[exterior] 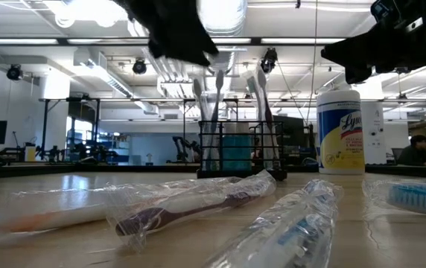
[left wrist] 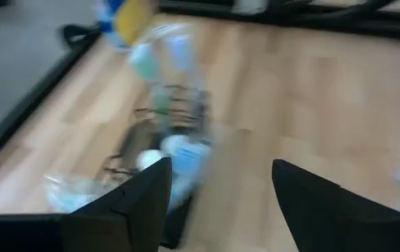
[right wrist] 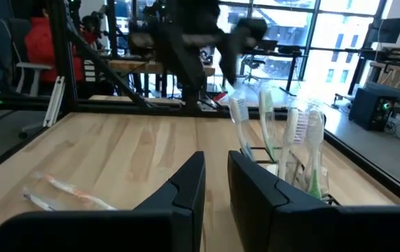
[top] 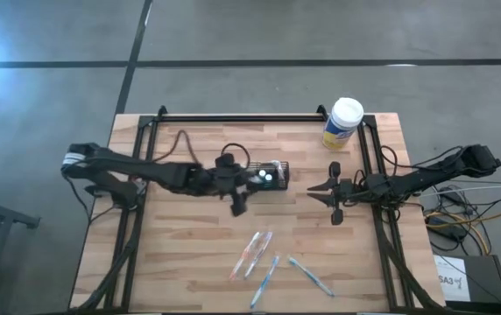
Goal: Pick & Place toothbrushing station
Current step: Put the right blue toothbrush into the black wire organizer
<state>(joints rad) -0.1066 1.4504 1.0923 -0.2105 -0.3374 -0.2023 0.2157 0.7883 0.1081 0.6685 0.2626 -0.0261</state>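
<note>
The toothbrushing station (top: 268, 175) stands upright on the counter (top: 189, 254), brushes inside, with the left end effector (top: 237, 194) hovering open just beside it, and the next move is away, leaving the station where it stands.

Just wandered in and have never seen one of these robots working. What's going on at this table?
Two robot arms are working over a wooden table. The left gripper hovers beside a small black wire caddy with toothbrushes standing in it; its fingers are open and hold nothing. The right gripper waits close by on the caddy's other side, nearly closed. Several wrapped toothbrushes lie at the front, and a wipes canister stands at the back.
</note>
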